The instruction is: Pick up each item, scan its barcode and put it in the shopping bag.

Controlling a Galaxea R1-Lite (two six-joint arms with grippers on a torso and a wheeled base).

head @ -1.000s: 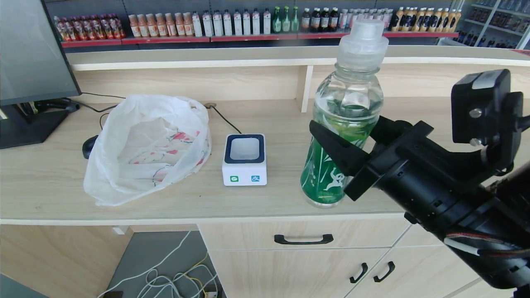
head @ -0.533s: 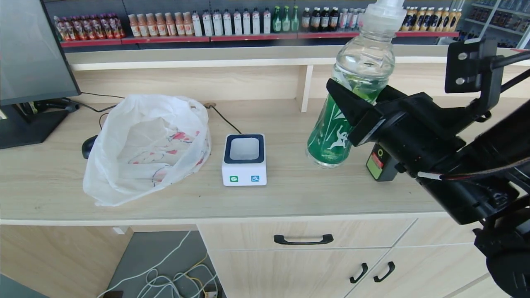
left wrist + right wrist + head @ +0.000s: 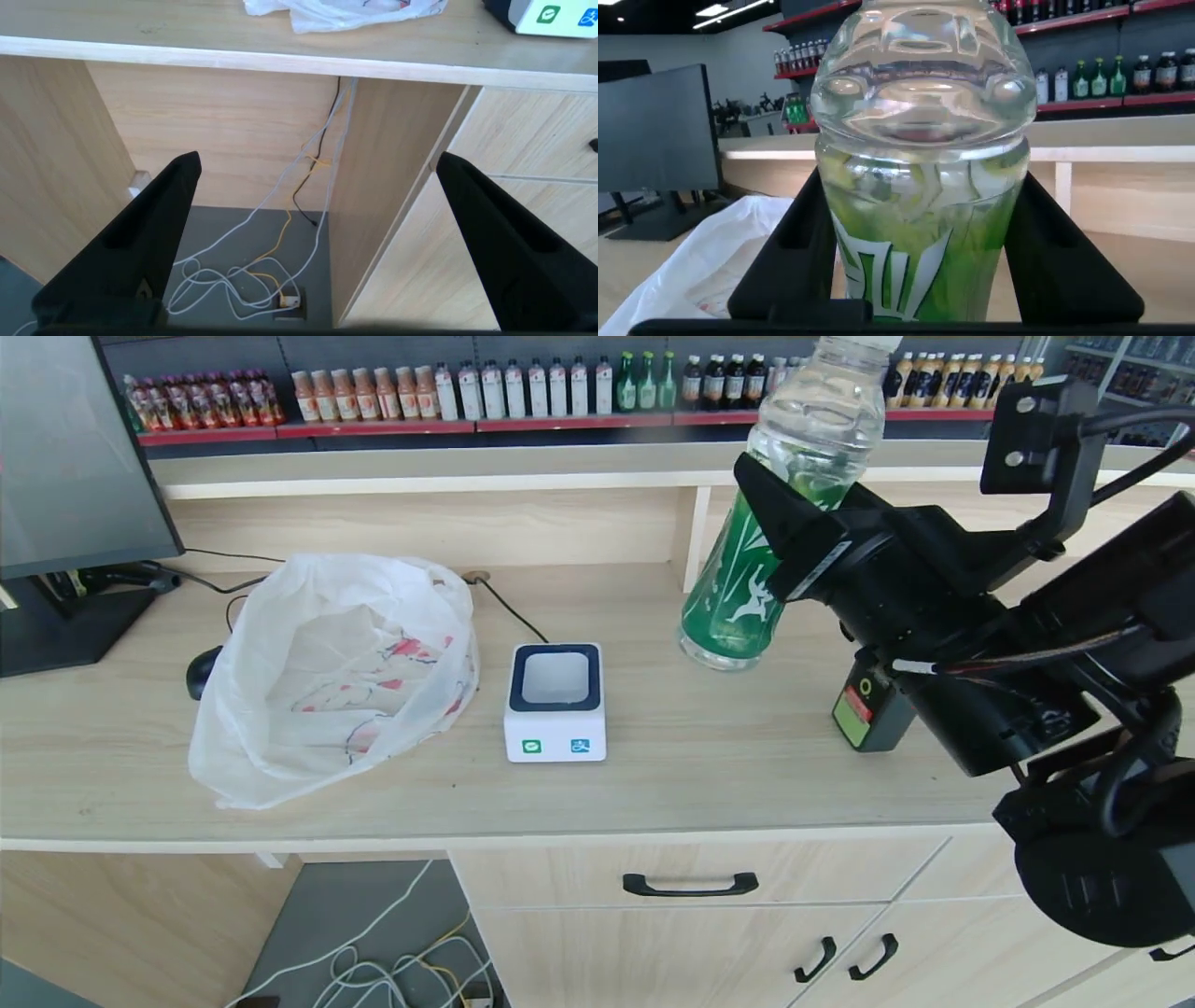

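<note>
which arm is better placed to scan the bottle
Right. The right end effector grips the green-labelled clear plastic bottle near the white box-shaped scanner; the left end effector hangs open just off the front edge of the wooden countertop.

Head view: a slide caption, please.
Right gripper holds the green-labelled bottle above the counter, near the scanner and shopping bag.

Bright, even overhead light — soft shadows, glints on the bottle [image 3: 924, 140].
</note>
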